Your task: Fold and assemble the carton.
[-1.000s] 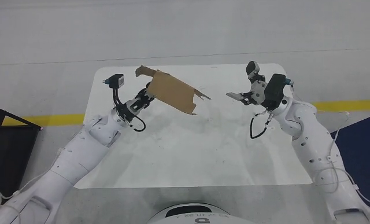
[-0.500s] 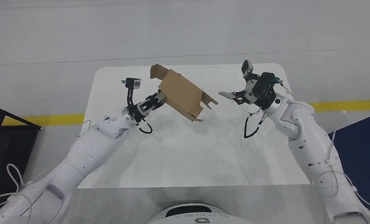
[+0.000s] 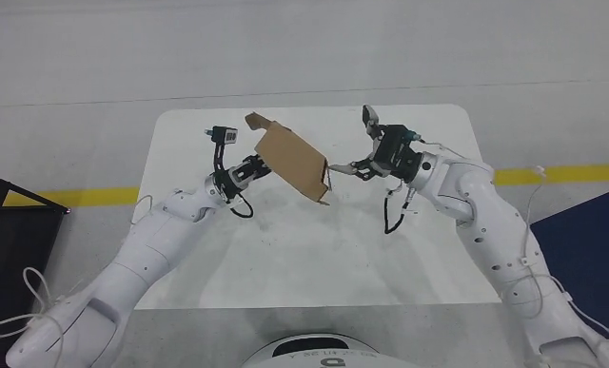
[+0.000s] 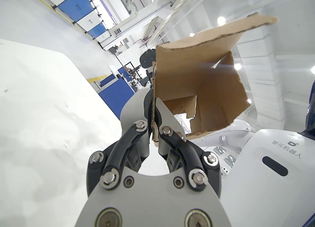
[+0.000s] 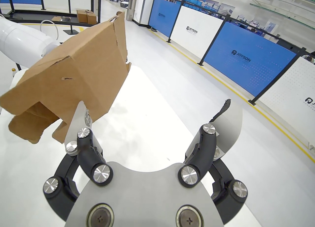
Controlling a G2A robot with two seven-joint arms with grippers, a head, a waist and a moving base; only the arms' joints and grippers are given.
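White worktop (image 3: 314, 254) below: your left tool (image 4: 153, 105) pinches the half-open carton (image 3: 293, 161), right tool (image 5: 154, 107) gaping at 3 o'clock; folding's barely started.

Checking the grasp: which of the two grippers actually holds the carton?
The left gripper: it is shut on an edge of the carton, while the right gripper stands open beside it.

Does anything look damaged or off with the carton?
The carton has a small puncture in one panel and ragged flap edges. It hangs tilted above the table, the left gripper shut on one edge; the right gripper is open near its other end.
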